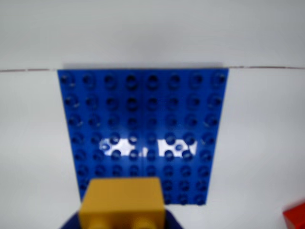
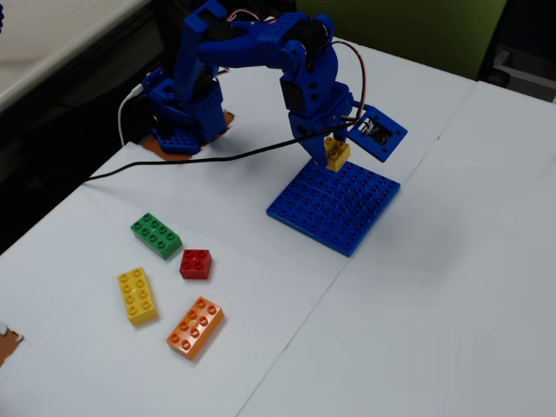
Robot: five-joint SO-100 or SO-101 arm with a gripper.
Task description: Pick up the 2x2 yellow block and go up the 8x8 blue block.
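Observation:
The 2x2 yellow block (image 2: 336, 154) is held in my gripper (image 2: 334, 149), which is shut on it. It hangs just above the far edge of the 8x8 blue block (image 2: 334, 205), not touching it as far as I can tell. In the wrist view the yellow block (image 1: 123, 201) fills the bottom centre, with the blue baseplate (image 1: 143, 119) spread out beyond it. The blue fingers (image 1: 70, 223) show only as slivers beside the block.
In the fixed view a green brick (image 2: 156, 235), a red 2x2 brick (image 2: 195, 263), a long yellow brick (image 2: 137, 294) and an orange brick (image 2: 195, 327) lie to the left on the white table. A black cable (image 2: 191, 162) runs across. A red brick corner (image 1: 295, 217) shows in the wrist view.

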